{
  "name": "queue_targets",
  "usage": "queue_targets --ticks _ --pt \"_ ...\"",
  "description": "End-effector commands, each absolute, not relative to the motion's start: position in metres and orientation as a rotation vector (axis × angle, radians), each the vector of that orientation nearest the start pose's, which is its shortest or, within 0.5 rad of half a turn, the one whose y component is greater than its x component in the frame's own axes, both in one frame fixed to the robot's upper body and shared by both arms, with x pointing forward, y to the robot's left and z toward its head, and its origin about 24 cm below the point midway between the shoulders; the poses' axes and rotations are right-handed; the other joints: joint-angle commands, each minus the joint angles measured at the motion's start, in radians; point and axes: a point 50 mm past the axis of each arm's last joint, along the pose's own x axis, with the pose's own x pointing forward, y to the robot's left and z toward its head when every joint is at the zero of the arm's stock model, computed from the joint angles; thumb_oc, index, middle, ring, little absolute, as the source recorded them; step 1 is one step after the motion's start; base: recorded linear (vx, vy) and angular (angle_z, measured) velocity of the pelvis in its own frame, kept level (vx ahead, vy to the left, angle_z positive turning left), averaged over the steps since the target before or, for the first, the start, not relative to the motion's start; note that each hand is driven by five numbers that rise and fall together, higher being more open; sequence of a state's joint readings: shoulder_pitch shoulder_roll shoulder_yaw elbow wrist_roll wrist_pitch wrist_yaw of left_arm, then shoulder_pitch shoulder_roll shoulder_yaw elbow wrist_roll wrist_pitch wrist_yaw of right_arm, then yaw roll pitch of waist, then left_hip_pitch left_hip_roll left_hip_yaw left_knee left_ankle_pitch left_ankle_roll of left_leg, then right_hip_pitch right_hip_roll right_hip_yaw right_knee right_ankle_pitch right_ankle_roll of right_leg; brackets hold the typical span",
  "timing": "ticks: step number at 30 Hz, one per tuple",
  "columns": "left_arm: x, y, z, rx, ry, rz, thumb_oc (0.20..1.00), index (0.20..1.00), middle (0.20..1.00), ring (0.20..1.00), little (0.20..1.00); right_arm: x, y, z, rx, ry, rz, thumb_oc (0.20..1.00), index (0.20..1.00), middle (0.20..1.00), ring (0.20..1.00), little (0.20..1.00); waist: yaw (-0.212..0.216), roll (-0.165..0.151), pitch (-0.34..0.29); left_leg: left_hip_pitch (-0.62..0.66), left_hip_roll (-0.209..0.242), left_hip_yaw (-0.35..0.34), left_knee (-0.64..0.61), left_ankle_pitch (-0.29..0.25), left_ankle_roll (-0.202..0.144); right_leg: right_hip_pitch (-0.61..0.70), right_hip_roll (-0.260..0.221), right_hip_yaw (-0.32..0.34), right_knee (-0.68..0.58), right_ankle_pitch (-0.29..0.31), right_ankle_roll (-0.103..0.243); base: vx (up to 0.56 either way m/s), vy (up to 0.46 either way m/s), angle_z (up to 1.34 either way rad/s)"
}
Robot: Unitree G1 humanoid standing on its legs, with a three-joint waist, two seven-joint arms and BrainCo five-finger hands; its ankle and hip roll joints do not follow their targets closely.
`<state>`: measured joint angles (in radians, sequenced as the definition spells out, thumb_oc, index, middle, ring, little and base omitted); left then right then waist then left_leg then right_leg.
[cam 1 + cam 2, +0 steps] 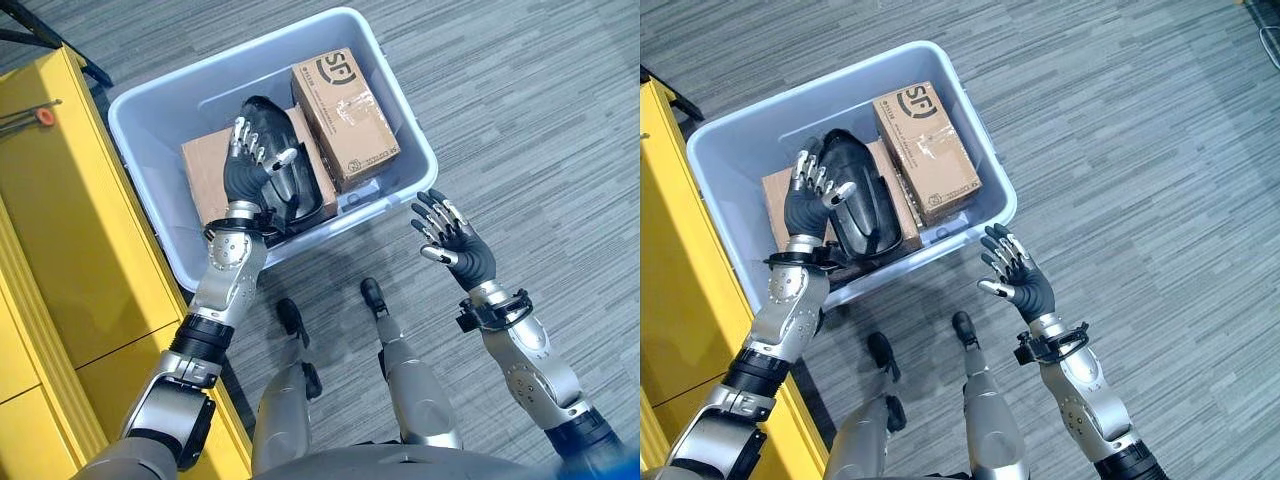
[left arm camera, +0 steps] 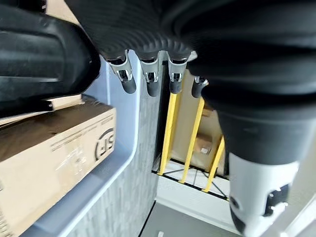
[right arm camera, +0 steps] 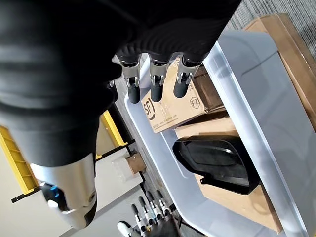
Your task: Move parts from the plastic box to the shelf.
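My left hand (image 1: 250, 170) covers part of the black plastic part (image 1: 865, 195), which hides most of the flat cardboard box (image 1: 205, 175) beneath it in the plastic box (image 1: 400, 110).

I see the box (image 1: 400, 120) crowded: two cartons (image 1: 345, 105) (image 1: 205, 170) and a black part (image 1: 290, 170) leave only thin gaps by the walls. My left hand (image 1: 250, 165) is above the box, clear of the part. The yellow shelf (image 1: 60, 230) crowds the box's left side. Open carpet (image 1: 540, 130) surrounds my right hand (image 1: 455, 240).
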<state>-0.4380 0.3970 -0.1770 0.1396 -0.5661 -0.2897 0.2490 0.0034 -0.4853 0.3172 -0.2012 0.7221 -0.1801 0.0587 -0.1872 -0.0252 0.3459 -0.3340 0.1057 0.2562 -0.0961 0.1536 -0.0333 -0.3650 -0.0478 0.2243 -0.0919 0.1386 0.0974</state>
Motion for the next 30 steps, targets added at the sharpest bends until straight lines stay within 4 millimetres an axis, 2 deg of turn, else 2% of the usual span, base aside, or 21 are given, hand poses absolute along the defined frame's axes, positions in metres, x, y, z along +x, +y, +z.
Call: queue_targets --ticks 1,8,13,21,25,30 --pt "0.310 0.188 0.192 -0.147 -0.682 0.081 1.000 1.000 1.000 1.000 1.000 0.231 -0.161 0.098 0.289 -0.232 0.390 1.000 1.000 1.000 1.000 1.000 0.012 -0.031 -0.068 0.047 0.051 -0.096 0.009 -0.038 -0.089 -0.015 -0.103 -0.073 0.005 0.023 0.095 0.00 0.000 0.00" --pt "0.310 0.186 0.196 0.001 -0.728 0.184 1.000 1.000 1.000 1.000 1.000 0.234 -0.157 0.104 0.285 -0.259 0.405 1.000 1.000 1.000 1.000 1.000 0.013 -0.045 -0.057 0.031 0.052 -0.096 0.009 -0.031 -0.089 -0.030 -0.102 -0.072 0.005 0.029 0.096 -0.01 -0.005 0.05" --pt "0.321 0.179 0.187 0.155 -0.692 0.292 1.000 1.000 1.000 1.000 1.000 0.239 -0.153 0.109 0.296 -0.284 0.405 1.000 1.000 1.000 1.000 1.000 0.008 -0.065 -0.030 0.015 0.058 -0.093 0.009 -0.022 -0.093 -0.044 -0.096 -0.073 0.005 0.033 0.095 -0.01 -0.014 0.02" --pt "0.330 0.178 0.180 0.234 -0.651 0.390 1.000 1.000 1.000 1.000 1.000 0.240 -0.148 0.111 0.302 -0.293 0.403 1.000 1.000 1.000 1.000 1.000 -0.001 -0.084 -0.007 0.001 0.066 -0.087 0.009 -0.018 -0.097 -0.060 -0.090 -0.072 0.005 0.037 0.095 0.00 0.000 0.00" --pt "0.332 0.186 0.174 0.251 -0.620 0.459 1.000 1.000 1.000 1.000 1.000 0.239 -0.148 0.111 0.304 -0.294 0.393 1.000 1.000 1.000 1.000 1.000 -0.003 -0.090 0.000 -0.004 0.069 -0.083 0.009 -0.017 -0.098 -0.069 -0.086 -0.068 0.005 0.039 0.094 0.00 0.000 0.00" --pt "0.327 0.210 0.161 0.180 -0.558 0.633 1.000 1.000 1.000 1.000 1.000 0.239 -0.148 0.112 0.307 -0.298 0.380 1.000 1.000 1.000 1.000 1.000 -0.008 -0.104 0.014 -0.005 0.073 -0.075 0.009 -0.022 -0.100 -0.077 -0.079 -0.062 0.005 0.040 0.093 0.00 -0.014 -0.04"
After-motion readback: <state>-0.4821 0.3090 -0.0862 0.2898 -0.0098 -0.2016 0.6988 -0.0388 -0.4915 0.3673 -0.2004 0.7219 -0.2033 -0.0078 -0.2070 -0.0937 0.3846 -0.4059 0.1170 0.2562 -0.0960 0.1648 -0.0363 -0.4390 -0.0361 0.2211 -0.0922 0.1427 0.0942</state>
